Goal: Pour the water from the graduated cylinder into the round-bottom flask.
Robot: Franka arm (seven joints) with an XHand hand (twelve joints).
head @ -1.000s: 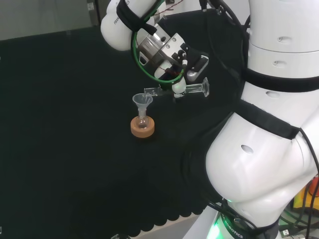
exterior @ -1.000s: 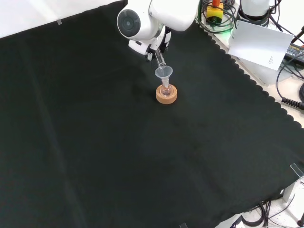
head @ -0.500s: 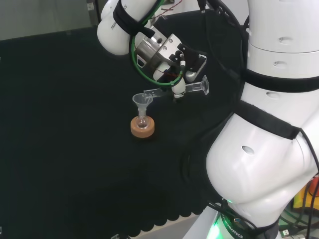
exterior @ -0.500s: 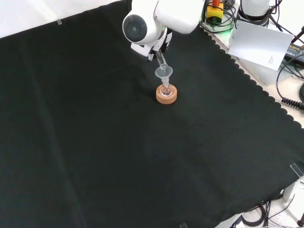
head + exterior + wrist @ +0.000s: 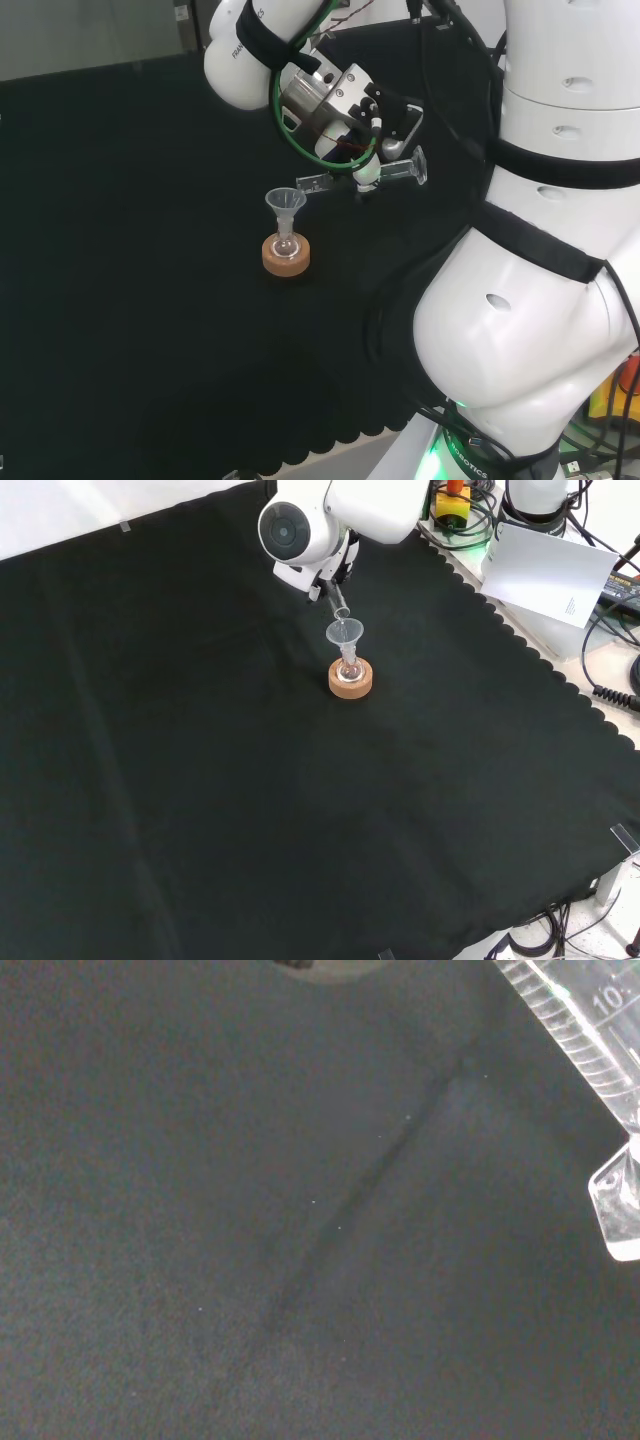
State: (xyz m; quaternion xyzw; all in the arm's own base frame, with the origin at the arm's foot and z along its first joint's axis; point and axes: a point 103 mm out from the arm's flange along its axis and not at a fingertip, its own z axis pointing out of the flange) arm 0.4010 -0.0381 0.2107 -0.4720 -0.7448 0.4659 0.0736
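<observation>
Robot hand (image 5: 375, 125) grips the graduated cylinder (image 5: 362, 176), fingers curled around it, holding it nearly level above the black surface (image 5: 130, 250). Its mouth sits just right of the funnel (image 5: 285, 203) in the head view. The funnel stands in the round-bottom flask (image 5: 286, 245) on its cork ring (image 5: 285, 258).

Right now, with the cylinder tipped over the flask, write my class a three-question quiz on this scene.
1. True or false: the hand holds the graduated cylinder nearly level.
2. What sits in the neck of the round-bottom flask? A) a stopper B) a funnel C) nothing
3. Fill in: the flask rests in a ____ ring on the black cloth.

Key: 1 true; 2 B; 3 cork.
</observation>
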